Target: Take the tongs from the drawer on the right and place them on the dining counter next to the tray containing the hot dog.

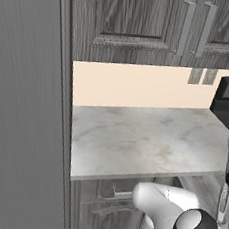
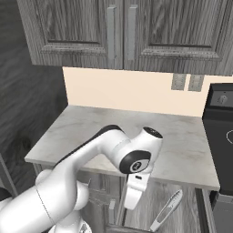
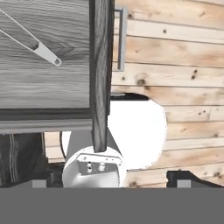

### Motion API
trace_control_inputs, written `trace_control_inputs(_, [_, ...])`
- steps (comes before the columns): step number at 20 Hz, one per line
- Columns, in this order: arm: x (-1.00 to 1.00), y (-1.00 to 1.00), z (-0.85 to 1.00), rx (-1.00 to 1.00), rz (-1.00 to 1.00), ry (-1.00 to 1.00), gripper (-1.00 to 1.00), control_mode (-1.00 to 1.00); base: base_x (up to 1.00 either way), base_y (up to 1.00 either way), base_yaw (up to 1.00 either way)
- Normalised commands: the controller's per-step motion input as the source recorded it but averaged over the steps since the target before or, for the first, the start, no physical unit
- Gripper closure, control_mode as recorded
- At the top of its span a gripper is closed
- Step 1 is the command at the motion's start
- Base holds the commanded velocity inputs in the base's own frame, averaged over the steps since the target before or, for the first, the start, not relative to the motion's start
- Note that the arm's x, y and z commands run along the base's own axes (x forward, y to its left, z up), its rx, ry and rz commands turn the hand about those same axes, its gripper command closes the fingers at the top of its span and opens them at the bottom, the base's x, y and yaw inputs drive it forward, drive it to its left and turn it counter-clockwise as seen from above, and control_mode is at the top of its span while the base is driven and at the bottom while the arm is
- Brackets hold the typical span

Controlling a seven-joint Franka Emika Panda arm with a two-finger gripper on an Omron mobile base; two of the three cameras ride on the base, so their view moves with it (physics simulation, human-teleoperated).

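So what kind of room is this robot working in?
Most likely a kitchen: dark wood-grain wall cabinets with bar handles hang over a marbled worktop, an open drawer holds metal tongs, and a dark stove-like appliance stands beside the worktop.

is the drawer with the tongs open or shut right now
Open: the drawer is pulled out, and the tongs lie exposed on its wood-grain floor.

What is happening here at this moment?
The robot arm reaches down below the wall-side marble worktop, where the drawer is pulled open. The tongs lie inside on the drawer floor, untouched. The end effector hangs open above the drawer front, holding nothing.
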Motion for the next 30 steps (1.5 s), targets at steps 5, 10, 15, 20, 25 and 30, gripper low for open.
trace_control_inputs(5, [0.17, 0.03, -0.25, -0.06, 0.00, 0.00, -1.00, -1.00, 0.00, 0.00, 0.00])
trace_control_inputs(10, [0.17, 0.02, -0.30, -0.11, 0.00, 0.00, -1.00, -1.00, 0.00, 0.00, 0.00])
trace_control_inputs(15, [0.16, 0.00, -0.29, -0.12, 0.00, 0.00, -1.00, -1.00, 0.00, 0.00, 0.00])
trace_control_inputs(20, [0.13, 0.00, -0.27, -0.10, -0.01, 0.00, -1.00, -1.00, 0.00, 0.00, 0.00])
trace_control_inputs(25, [0.05, 0.00, -0.22, -0.07, -0.03, -0.01, -1.00, -1.00, 0.00, 0.00, 0.00])
trace_control_inputs(30, [0.00, 0.00, -0.18, -0.04, -0.04, -0.02, -1.00, -1.00, 0.00, 0.00, 0.00])
